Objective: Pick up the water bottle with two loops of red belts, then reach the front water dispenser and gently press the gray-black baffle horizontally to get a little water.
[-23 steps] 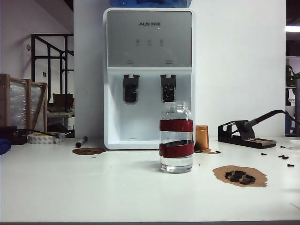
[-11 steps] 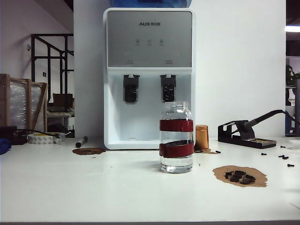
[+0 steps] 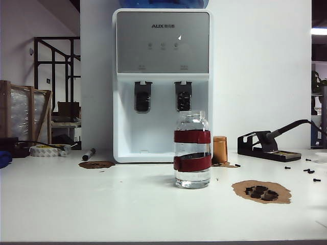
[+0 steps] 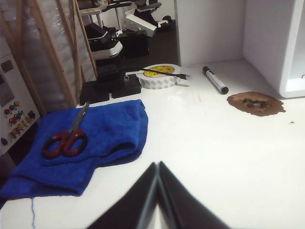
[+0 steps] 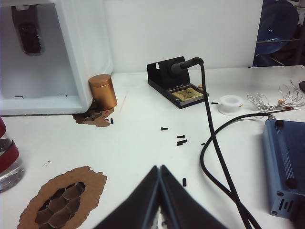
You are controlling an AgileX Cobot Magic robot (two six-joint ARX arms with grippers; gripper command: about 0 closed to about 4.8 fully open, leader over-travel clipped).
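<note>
bottle (image 3: 192, 149) upright on table (image 3: 102, 204) before dispenser (image 3: 162, 84), untouched; left gripper (image 4: 157, 168) and right gripper (image 5: 160, 171) closed, empty, well apart from it; jaws should open wide, then approach level between its red bands.

left gripper (image 4: 157, 164) closed, right gripper (image 5: 160, 168) closed

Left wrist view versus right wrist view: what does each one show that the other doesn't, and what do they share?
Only the left wrist view shows the blue cloth with red-handled scissors on it, the tape roll and a marker, with the left gripper shut. Only the right shows the water bottle at the frame's edge, the copper cylinder, the soldering stand and the shut right gripper. Both show the white table and the water dispenser.
</note>
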